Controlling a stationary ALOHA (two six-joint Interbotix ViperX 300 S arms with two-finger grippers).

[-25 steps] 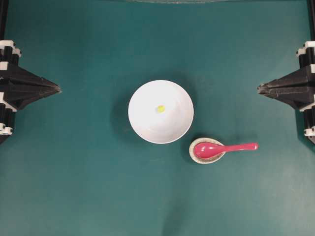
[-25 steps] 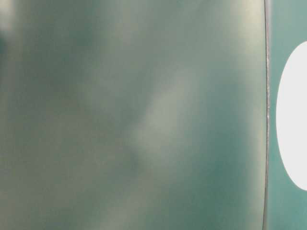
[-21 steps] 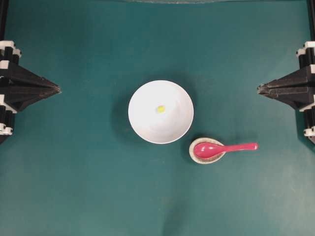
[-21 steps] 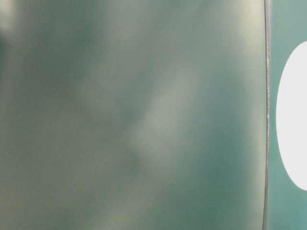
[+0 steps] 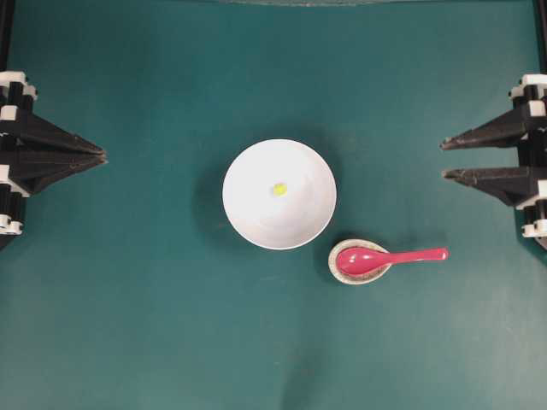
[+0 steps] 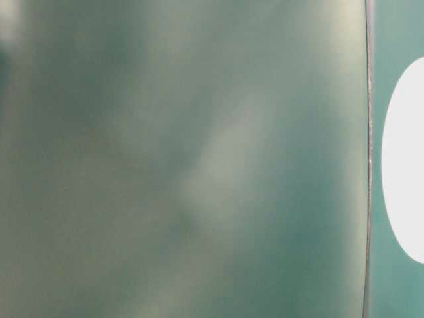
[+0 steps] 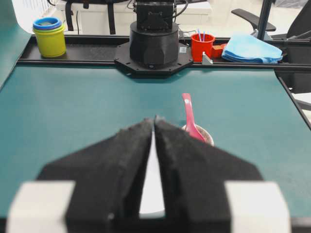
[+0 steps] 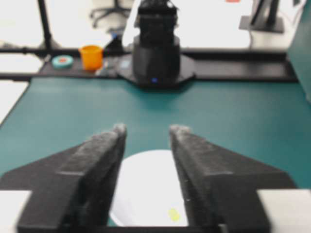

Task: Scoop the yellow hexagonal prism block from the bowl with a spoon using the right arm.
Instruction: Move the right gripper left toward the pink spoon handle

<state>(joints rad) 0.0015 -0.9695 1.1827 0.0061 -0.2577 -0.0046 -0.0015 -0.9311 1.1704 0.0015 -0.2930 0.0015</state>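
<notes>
A small yellow hexagonal prism block (image 5: 279, 189) lies inside the white bowl (image 5: 256, 218) at the table's middle. Right of the bowl and a little nearer the front, the magenta spoon (image 5: 389, 257) rests with its head in a small speckled dish (image 5: 345, 275), handle pointing right. My right gripper (image 5: 444, 159) hovers at the right edge, open and empty, well clear of the spoon. In the right wrist view the bowl (image 8: 146, 184) and block (image 8: 173, 214) show between the spread fingers (image 8: 104, 160). My left gripper (image 5: 102, 155) sits shut at the left edge; its wrist view shows the spoon (image 7: 189, 119).
Green table mat (image 5: 128, 299) surrounds the dishes. Behind the table in the left wrist view stand stacked yellow and blue cups (image 7: 49, 36), a red cup (image 7: 202, 47) and blue cloth (image 7: 251, 48). An orange cup (image 8: 91, 57) shows in the right wrist view.
My right gripper has opened from shut; its fingers now stand apart. The left gripper, bowl, block and spoon have not moved.
</notes>
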